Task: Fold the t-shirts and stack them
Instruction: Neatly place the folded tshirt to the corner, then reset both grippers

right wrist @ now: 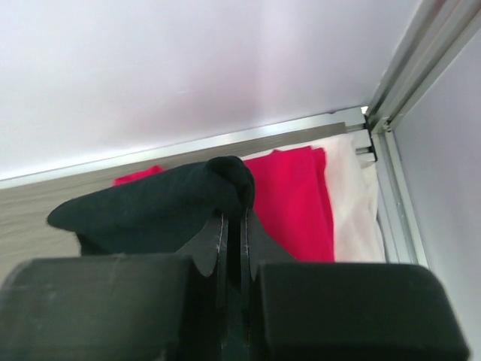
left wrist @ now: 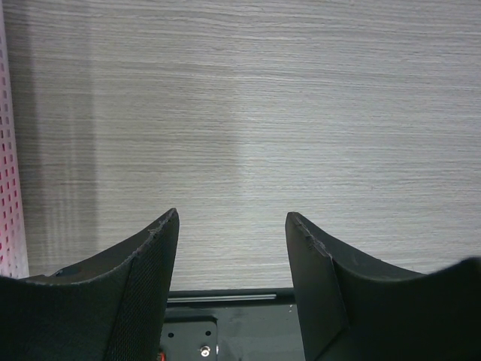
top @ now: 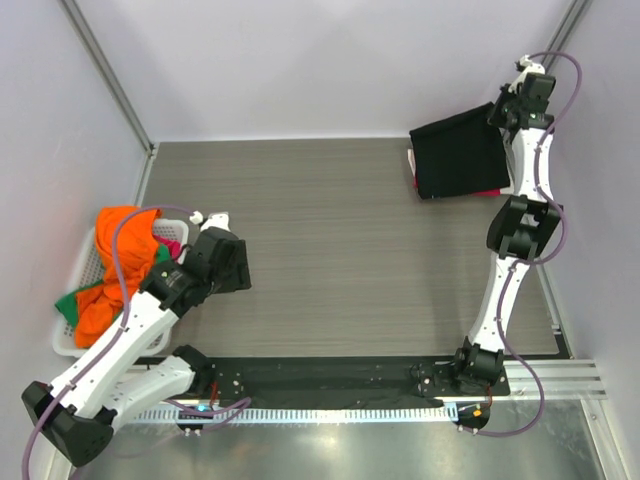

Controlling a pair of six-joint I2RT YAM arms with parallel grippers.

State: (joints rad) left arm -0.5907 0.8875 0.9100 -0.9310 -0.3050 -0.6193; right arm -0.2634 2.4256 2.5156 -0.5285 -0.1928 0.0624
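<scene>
A folded black t-shirt (top: pixel 458 160) is seen lying on top of a crimson t-shirt (right wrist: pixel 289 197) in the far right corner of the table (top: pixel 340 260), the crimson edge showing along its near and left sides in the overhead view. A fold of the black cloth is pinched between the closed fingers of the right gripper (right wrist: pixel 233 226), which is held well above the stack beside the enclosure's wall (right wrist: pixel 188 68). A paler, whitish cloth (right wrist: pixel 357 207) is glimpsed under the crimson one in the right wrist view, though whether it is another shirt cannot be told. Across the table, at the left edge, an orange t-shirt (top: pixel 120 265) is heaped unfolded in the white mesh basket (top: pixel 62 340), with green cloth (top: pixel 70 300) and a scrap of pink (top: pixel 172 245) tucked beneath it. The left gripper (left wrist: pixel 231 218) is held beside the basket with its fingers spread wide and nothing between them, bare wood-grain tabletop below. The task is judged to be under way but short of halfway: two shirts are counted as folded and stacked, the black one apparently being settled on the pile, while at least three garments in the basket are left to be taken out, spread, folded and added to the stack.
</scene>
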